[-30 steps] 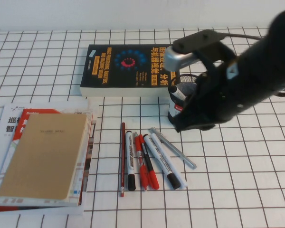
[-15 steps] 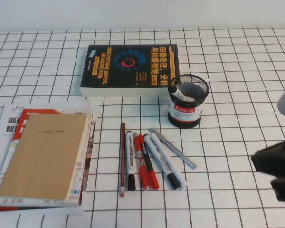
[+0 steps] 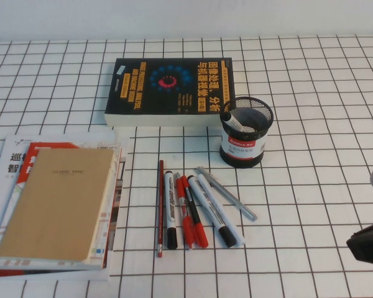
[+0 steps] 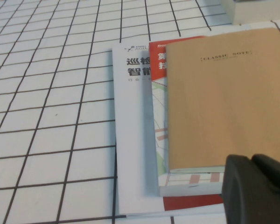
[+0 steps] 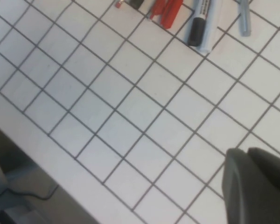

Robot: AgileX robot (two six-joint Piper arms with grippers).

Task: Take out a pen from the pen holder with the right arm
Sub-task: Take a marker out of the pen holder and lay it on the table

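Right end effector (image 3: 368,245): closed, empty, at the near right of the table (image 3: 311,74), well apart from the mesh pen holder (image 3: 246,131). Left end effector (image 4: 252,164): closed, on the near side of the notebook (image 4: 224,93).

1. We see a white surface (image 3: 311,81) ruled with a dark grid of squares.
2. Toward its far side a thick black book (image 3: 168,87) lies flat, cover up. Its cover carries a ring of blue dots around a red mark, with yellow and white Chinese lettering.
3. At the near left, well apart from the book, a closed tan notebook (image 3: 62,202) lies on top of two booklets. In the left wrist view we read "CLASSIC NOTE" on its cover.
4. Under it a red-covered booklet (image 3: 28,164) shows at the far and near edges.
5. A white booklet (image 3: 9,158) with black Chinese characters appears to lie lowest and juts out to the left.
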